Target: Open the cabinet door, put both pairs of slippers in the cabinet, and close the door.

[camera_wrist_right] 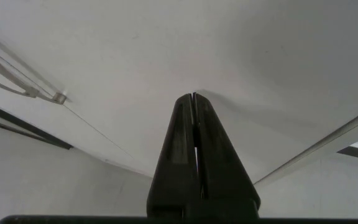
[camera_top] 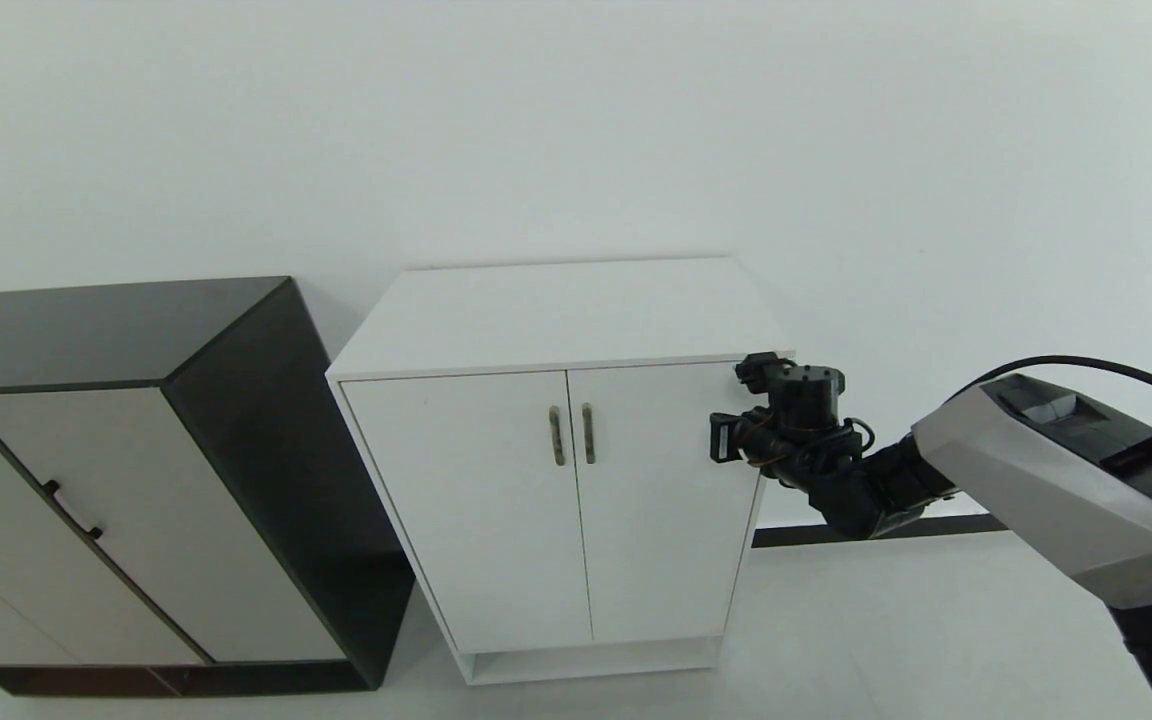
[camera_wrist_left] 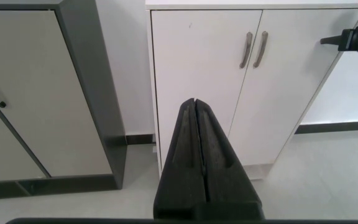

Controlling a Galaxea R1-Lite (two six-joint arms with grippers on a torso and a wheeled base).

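Head view — white cabinet (camera_top: 556, 315) at frame centre, both doors shut, handles (camera_top: 557, 436) side by side along the middle seam. Right gripper (camera_top: 724, 440) right of centre, at the outer edge of the right door (camera_top: 666, 520), high up and well apart from the handles; contact with the door impossible to tell. Dark cabinet (camera_top: 246, 420) at left, its side just beside the white cabinet's left edge, a narrow gap between. Open floor (camera_top: 886, 620) at lower right, dark baseboard (camera_top: 806, 536) behind it.

Left wrist view: left gripper (camera_wrist_left: 194, 104) clenched, fingers pressed flat together on nothing, well back from the left door (camera_wrist_left: 197, 62), with free floor before the cabinet. Right gripper (camera_wrist_left: 328, 41) farther off, by the right door's outer edge.

Right wrist view — right gripper (camera_wrist_right: 194, 99) clamped tight on nothing, tips close to the right door (camera_wrist_right: 229, 50), handles (camera_wrist_right: 58, 98) off to one side.
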